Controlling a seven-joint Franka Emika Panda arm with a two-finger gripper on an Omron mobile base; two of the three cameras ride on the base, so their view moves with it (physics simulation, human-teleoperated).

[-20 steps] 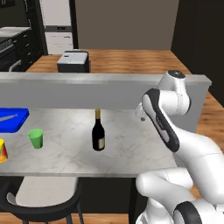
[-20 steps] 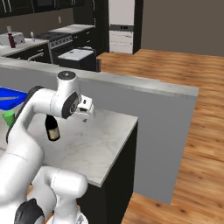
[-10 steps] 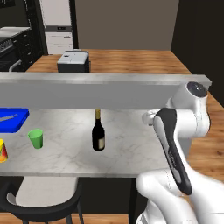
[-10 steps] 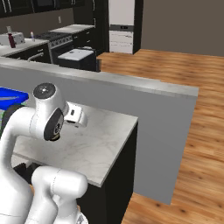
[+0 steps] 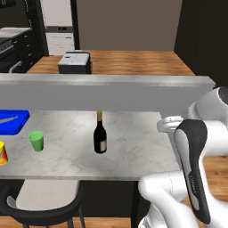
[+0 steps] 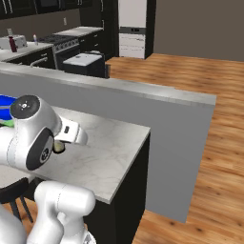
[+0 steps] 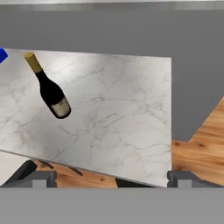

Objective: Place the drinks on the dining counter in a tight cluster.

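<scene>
claw – fingers wide apart, empty, bottom of hand view | dark glass wine bottle with gold neck and cream label – upright, centre-left on white grey-veined marble desk | green cup left

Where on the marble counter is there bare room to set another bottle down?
Bare marble runs from the wine bottle to the counter's right end, bordered behind by the grey ledge. The left end is crowded: green cup, blue tray.
</scene>
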